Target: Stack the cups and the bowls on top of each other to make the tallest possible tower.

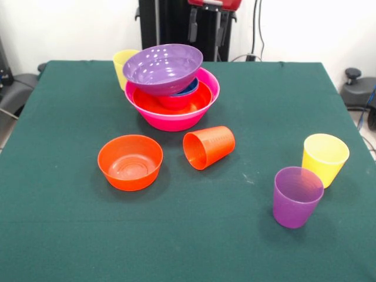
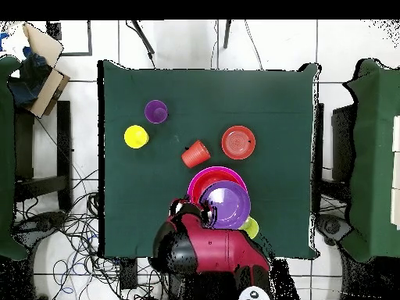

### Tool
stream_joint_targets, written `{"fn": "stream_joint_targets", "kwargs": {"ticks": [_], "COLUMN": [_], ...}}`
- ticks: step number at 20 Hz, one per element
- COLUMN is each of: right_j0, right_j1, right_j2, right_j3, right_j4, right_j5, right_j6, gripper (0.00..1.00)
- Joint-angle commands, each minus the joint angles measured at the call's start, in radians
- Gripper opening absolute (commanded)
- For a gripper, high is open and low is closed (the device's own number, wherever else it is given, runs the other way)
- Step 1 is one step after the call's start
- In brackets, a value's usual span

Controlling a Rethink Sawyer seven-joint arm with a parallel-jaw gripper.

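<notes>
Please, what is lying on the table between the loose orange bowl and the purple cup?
The orange cup, tipped on its side, lies between the orange bowl and the purple cup. Both views show it; otherwise that stretch is bare cloth.

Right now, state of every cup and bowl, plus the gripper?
pink bowl: upright, tower base
purple bowl: on top, tilted
loose orange bowl: upright, empty
orange cup: on its side
purple cup: upright
front yellow cup: upright
back yellow cup: upright
gripper: drawn back, open, empty

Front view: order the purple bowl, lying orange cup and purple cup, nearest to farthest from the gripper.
1. Purple bowl, atop the pile, below the gripper.
2. Orange cup, mid-table, on its side.
3. Purple cup, front right.
</notes>
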Motion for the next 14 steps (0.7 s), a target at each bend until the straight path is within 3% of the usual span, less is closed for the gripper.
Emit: {"fn": "stream_joint_targets", "kwargs": {"ticks": [1,5,14], "right_j0": [-0.02,-0.103,-0.312], "right_j1": [-0.041,-0.104,-0.03], "right_j2": [0.103,0.145,0.334], "right_j3": [0.021,-0.093,-0.372], "right_j4": [0.039,0.05,-0.019], "right_j5": [0.15,0.301,0.48], "right_j6": [0.057,-0.071,-0.298], "gripper": [1.0,1.0,1.0]}}
